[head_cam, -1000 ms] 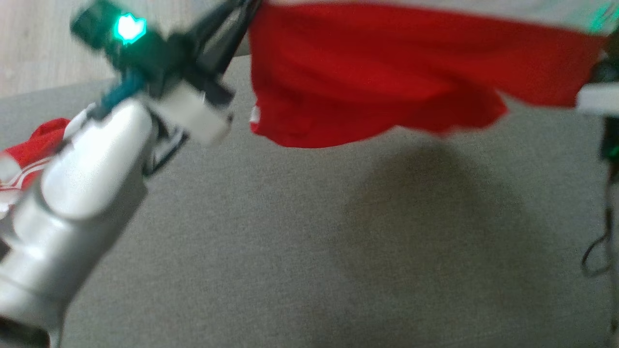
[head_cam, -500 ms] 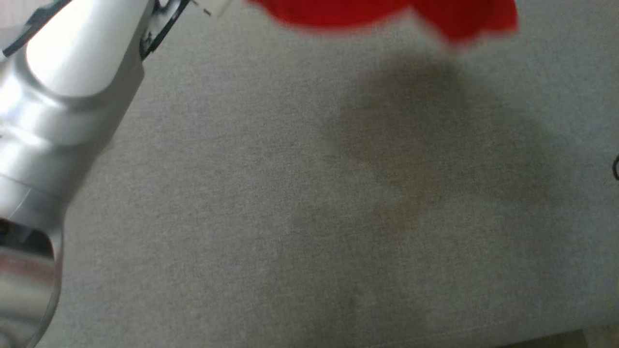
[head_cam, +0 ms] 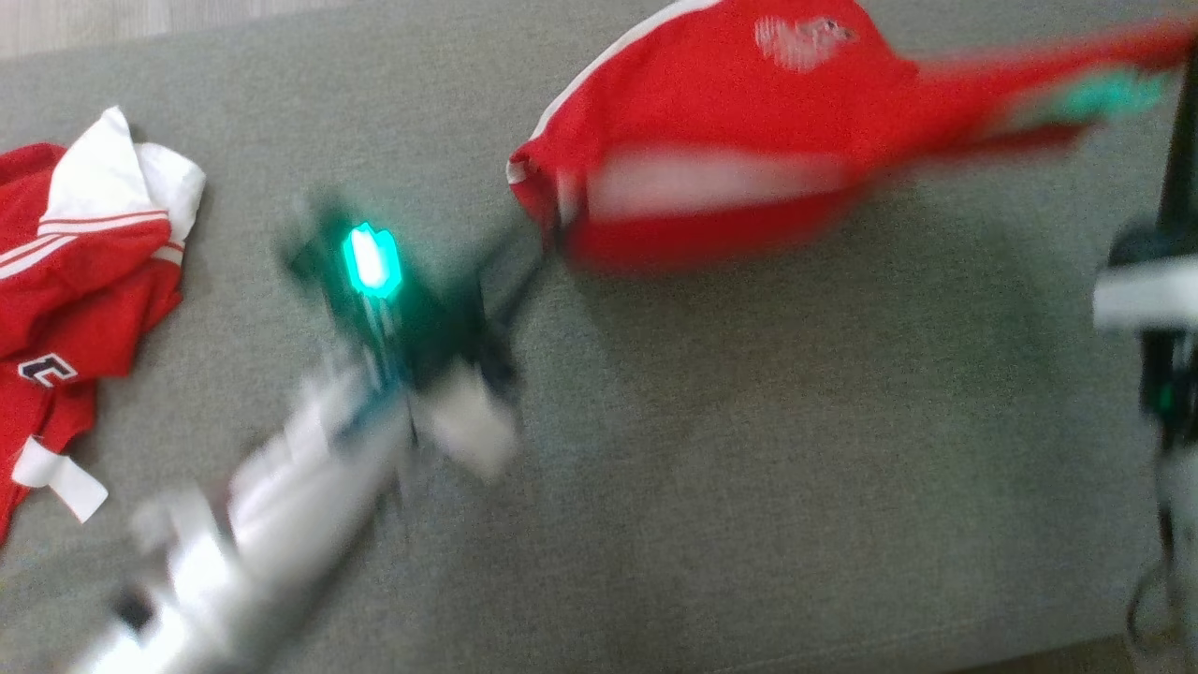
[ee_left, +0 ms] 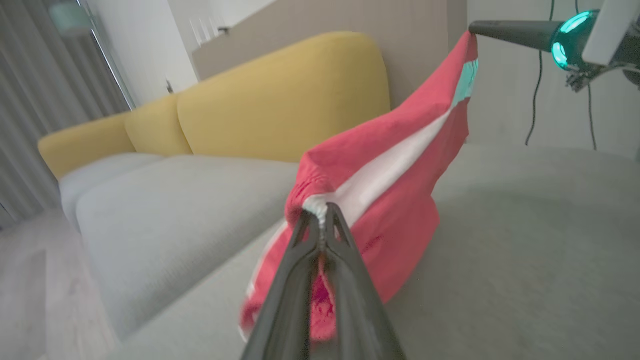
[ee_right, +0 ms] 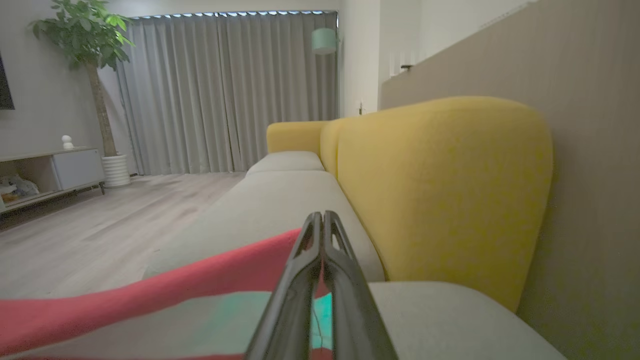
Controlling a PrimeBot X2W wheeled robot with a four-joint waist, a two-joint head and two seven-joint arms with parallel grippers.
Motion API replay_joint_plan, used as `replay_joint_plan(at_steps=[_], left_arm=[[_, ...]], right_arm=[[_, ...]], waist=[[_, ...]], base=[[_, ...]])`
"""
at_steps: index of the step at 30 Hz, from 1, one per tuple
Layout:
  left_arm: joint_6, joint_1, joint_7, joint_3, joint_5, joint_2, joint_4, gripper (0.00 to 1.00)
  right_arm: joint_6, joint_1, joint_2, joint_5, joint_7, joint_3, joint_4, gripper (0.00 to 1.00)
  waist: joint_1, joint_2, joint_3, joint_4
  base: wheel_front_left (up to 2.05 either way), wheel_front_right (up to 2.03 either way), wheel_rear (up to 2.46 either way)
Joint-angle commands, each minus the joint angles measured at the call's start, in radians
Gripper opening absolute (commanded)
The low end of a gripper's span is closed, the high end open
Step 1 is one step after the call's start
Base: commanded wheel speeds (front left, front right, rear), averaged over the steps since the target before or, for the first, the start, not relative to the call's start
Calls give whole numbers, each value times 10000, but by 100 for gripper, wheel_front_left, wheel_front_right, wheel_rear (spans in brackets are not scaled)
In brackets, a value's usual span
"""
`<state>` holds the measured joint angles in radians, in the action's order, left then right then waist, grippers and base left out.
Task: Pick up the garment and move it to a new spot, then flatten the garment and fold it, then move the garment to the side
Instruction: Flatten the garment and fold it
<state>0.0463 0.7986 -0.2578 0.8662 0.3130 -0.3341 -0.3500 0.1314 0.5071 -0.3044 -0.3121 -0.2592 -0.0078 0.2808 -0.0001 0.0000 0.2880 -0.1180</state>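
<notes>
The red garment (head_cam: pixel 730 122) with a white stripe is stretched in the air between the two grippers, over the far right part of the grey seat (head_cam: pixel 749 468), with its shadow falling on the fabric below. The left gripper (head_cam: pixel 543 245) is at the garment's left end, its jaws pressed narrow on a bunched red-and-white edge. In the left wrist view the two dark fingers (ee_left: pixel 300 260) meet at the tips with that edge pinched between them, and the rest of the cloth hangs beyond and below them toward the seat. Whether the lowest fold touches the seat cannot be told. From that pinch the garment rises to the far right, where the right gripper (ee_left: pixel 472 28) holds its other end higher up, its jaws also closed tight with the cloth between them. In the right wrist view the red and white fabric runs off to the left from the closed fingers. The head view is blurred around both arms. A second red garment (head_cam: pixel 84 271) with white trim lies crumpled on the left of the seat, well apart from the held one. A yellow backrest (ee_right: pixel 440 190) stands beyond the seat.
</notes>
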Motion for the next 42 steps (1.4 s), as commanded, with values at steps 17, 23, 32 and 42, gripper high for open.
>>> replay_joint_plan(at_steps=[17, 23, 32, 42], left_arm=[[-1041, -5611, -39, -774, -538, 9, 3133, 0], [-126, -4455, -39, -914, -76, 912, 2289, 0], [628, -1951, 506, -1017, 830, 1959, 447, 0], [771, -504, 256, -912, 1145, 2425, -1103, 0]], right_arm=[[-7, -5984, 649, 9, 1165, -2085, -4928, 0], [-7, -4901, 128, 240, 1946, -1996, -4338, 0], [-7, -1912, -1513, 52, 2829, -730, -2207, 0], [-7, 879, -2361, 203, 2594, 722, 1017, 0]], waist=[[1, 0, -560, 739], [1, 0, -322, 1276], [1, 0, 669, 1807], [1, 0, 1236, 2277]], base=[[0, 0, 0], [0, 0, 0], [0, 0, 0], [0, 0, 0]])
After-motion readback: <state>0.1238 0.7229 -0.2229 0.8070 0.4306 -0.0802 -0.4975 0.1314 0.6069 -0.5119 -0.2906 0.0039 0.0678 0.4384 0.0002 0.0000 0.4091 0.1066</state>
